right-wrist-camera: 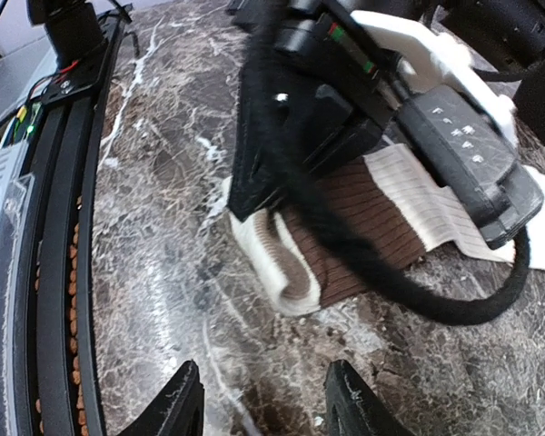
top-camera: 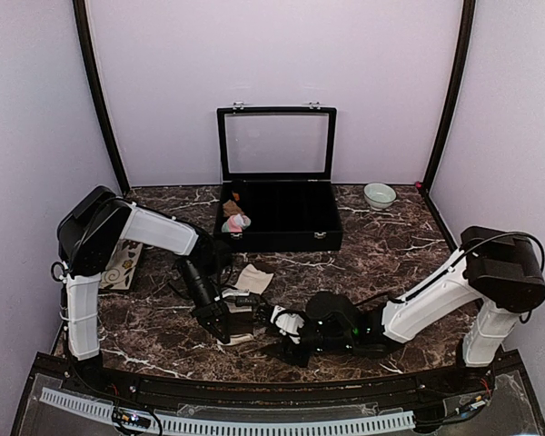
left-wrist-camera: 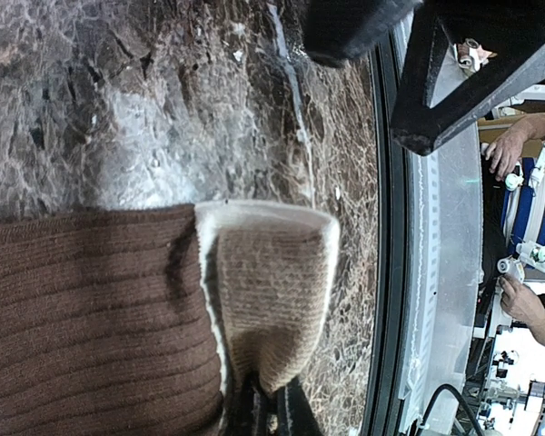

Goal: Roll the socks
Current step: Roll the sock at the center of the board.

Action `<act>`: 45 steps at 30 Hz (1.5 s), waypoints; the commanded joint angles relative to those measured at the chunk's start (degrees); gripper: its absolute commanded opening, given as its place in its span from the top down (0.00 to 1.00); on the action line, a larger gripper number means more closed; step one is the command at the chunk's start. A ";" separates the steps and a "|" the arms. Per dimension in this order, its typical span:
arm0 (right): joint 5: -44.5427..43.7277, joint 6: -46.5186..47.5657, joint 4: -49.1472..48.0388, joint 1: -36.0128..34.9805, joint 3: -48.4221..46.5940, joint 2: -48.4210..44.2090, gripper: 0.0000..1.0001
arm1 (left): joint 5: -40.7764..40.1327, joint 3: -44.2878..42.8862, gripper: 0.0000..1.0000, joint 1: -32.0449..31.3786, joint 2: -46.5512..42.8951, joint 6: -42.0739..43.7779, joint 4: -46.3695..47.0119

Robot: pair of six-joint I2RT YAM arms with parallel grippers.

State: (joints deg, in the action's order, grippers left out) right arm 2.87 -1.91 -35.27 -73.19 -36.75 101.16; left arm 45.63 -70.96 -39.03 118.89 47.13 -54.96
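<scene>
The cream-beige sock [top-camera: 252, 278] with dark brown bands lies on the marble in front of the box. Its near end is folded over into a short roll [right-wrist-camera: 295, 263]. My left gripper [left-wrist-camera: 268, 413] is shut on that folded cream end [left-wrist-camera: 272, 282], with the brown band [left-wrist-camera: 91, 318] beside it. My right gripper [right-wrist-camera: 263, 400] stands open just short of the roll, over bare marble, with nothing between its fingers. From above, the left gripper [top-camera: 223, 323] and the right gripper [top-camera: 280, 325] meet near the front edge. The pink sock [top-camera: 237, 220] sits in the box's left end.
A black case [top-camera: 291, 241] with its glass lid raised stands at the back centre, a small tan bundle [top-camera: 232, 207] inside it. A pale green bowl [top-camera: 379, 194] is at the back right, a patterned card [top-camera: 123, 265] at the left. The table's rail [right-wrist-camera: 64, 227] runs close by.
</scene>
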 commanded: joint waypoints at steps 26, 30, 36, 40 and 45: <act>-0.11 20.59 5.46 -0.28 -16.78 11.92 0.83 | -10.00 -0.50 1.00 0.50 1.42 -0.12 1.08; 1.16 19.25 5.94 0.18 -17.39 13.38 0.93 | -10.49 -0.17 1.00 0.48 1.41 -0.28 1.45; 3.20 17.49 6.27 0.69 -16.88 14.08 1.00 | -10.97 0.00 1.00 0.49 1.43 -0.31 1.80; 4.15 14.26 6.90 2.03 -17.21 15.24 1.00 | -11.34 0.25 0.99 0.53 0.64 -1.24 2.42; 6.83 9.69 10.44 4.98 -18.02 17.95 1.00 | -14.81 2.74 0.91 0.49 -4.28 -2.55 4.71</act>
State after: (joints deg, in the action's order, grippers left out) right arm 7.99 12.71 -28.75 -70.85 -54.08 115.94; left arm 42.72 -71.09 -38.98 117.86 45.34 -55.13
